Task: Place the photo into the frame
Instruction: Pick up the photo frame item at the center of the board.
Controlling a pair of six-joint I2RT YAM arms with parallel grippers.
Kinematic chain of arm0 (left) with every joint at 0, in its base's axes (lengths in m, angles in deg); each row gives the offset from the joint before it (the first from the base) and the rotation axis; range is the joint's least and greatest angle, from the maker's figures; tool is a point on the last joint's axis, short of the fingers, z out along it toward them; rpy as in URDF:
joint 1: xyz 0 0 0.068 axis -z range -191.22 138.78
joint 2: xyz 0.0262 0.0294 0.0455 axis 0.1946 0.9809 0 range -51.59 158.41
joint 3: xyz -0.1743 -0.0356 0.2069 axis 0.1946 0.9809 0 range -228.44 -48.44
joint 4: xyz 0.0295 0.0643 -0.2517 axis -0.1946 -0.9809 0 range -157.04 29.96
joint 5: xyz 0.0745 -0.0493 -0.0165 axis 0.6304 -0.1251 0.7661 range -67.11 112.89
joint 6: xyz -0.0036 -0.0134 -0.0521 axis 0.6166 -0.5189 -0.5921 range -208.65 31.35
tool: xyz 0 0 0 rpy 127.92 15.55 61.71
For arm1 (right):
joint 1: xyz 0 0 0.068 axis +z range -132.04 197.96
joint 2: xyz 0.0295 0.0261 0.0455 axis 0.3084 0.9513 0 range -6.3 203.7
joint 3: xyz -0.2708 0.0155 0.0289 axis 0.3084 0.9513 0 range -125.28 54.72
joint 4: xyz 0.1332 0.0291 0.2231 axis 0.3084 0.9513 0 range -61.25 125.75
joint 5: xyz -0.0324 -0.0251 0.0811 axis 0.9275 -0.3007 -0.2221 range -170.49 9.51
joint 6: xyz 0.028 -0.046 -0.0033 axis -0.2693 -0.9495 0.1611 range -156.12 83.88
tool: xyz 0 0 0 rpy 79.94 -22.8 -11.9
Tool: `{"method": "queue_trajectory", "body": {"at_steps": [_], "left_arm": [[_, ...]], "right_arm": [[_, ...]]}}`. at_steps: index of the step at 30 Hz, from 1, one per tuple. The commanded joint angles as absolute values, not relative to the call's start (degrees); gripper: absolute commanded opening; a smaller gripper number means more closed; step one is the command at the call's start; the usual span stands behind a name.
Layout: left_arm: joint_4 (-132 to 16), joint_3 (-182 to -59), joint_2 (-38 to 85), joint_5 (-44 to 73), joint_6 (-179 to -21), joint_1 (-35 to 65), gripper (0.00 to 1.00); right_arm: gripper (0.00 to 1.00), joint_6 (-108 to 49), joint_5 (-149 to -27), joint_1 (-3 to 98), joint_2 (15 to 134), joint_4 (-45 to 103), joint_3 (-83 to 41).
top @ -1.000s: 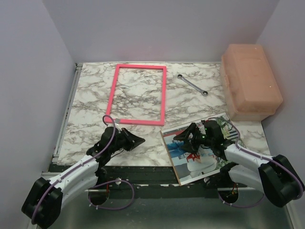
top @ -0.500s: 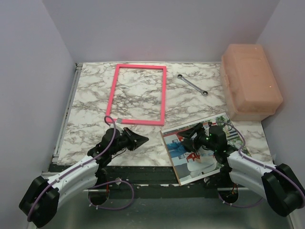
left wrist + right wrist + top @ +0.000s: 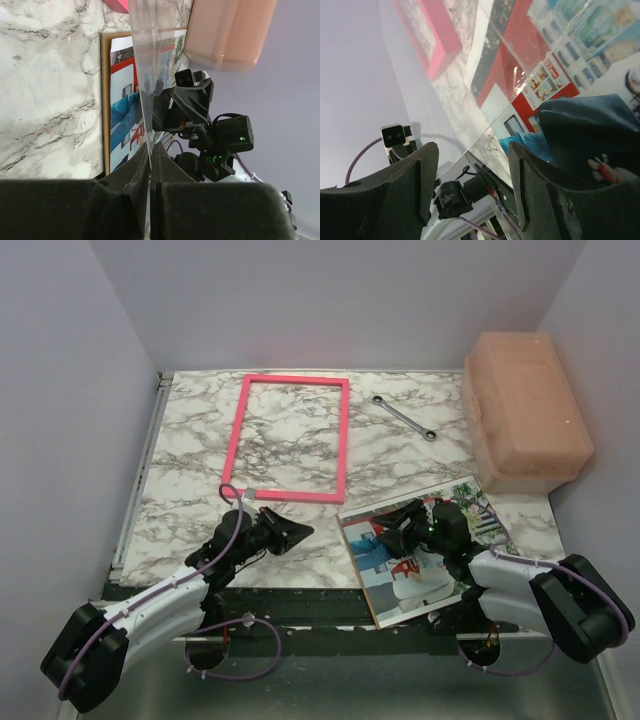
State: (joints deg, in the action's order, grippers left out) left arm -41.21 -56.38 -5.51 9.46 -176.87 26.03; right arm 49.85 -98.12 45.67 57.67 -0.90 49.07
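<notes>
Item, nearest the arm bases: left gripper (image 3: 290,532), jaws closed on the edge of a thin clear sheet (image 3: 150,50) that stands up from its fingers toward the right arm. Right gripper (image 3: 396,526), jaws standing apart and low over the photo (image 3: 430,555), nothing clamped as far as can be seen; the sheet's edge runs between its fingers (image 3: 415,180). The photo lies face up on a brown backing panel (image 3: 105,100) at the table's (image 3: 190,440) near right, one corner overhanging the near edge. Beyond it, close to its far-left corner, the frame (image 3: 345,440) lies flat and unfilled. Farther off: a spanner (image 3: 404,419) and a salmon box (image 3: 525,410). Hazards, by judgement: a closing pinch could take sheet and print together, crease the glossy face, or push print and panel off the edge.
</notes>
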Motion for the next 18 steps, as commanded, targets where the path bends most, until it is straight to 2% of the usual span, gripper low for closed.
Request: {"method": "queue_trajectory", "body": {"at_steps": [1,4,10,15,18], "left_arm": [[-37.39,-55.12,-5.03,10.34,-179.15,26.4,0.09],[-36.13,-55.16,-4.44,9.59,-179.44,26.54,0.09],[-34.68,-54.7,-4.07,9.36,-180.39,26.75,0.09],[-34.55,-54.63,-4.53,9.34,-180.86,26.75,0.11],[-34.55,-54.52,-4.7,9.36,-181.0,26.89,0.11]], "right_arm": [[0.64,51.14,-95.98,46.42,62.88,-7.98,48.6],[0.63,51.92,-95.37,46.78,66.88,-13.24,48.2],[0.52,52.76,-95.1,47.54,74.14,-22.74,45.55],[0.48,54.09,-94.31,48.01,76.91,-28.79,45.46],[0.41,54.78,-93.88,48.01,76.94,-30.11,45.96]]}}
